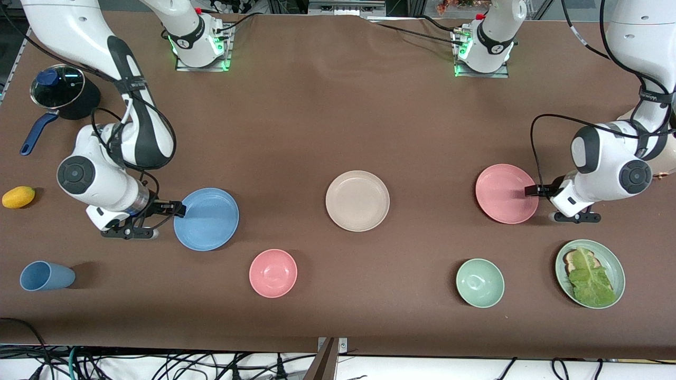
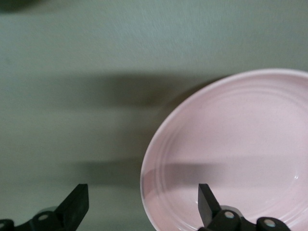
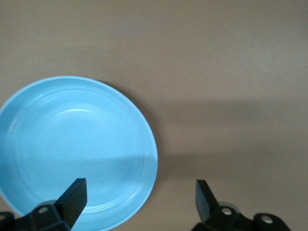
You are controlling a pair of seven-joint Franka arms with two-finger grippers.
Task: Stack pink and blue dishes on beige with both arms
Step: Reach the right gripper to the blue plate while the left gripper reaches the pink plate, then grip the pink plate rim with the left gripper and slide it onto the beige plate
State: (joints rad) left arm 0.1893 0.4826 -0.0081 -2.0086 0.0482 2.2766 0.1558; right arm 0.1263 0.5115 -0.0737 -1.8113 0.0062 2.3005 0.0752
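Note:
The beige plate lies in the middle of the table. The blue plate lies toward the right arm's end, and the pink plate toward the left arm's end. My right gripper is open and well above the blue plate's edge. One of its fingers is over the plate and the other over the cloth. My left gripper is open and straddles the pink plate's rim in the same way. Neither gripper holds anything.
Nearer the camera stand a pink bowl, a green bowl and a pale green plate with lettuce. At the right arm's end are a blue cup on its side, a yellow fruit and a lidded black pot.

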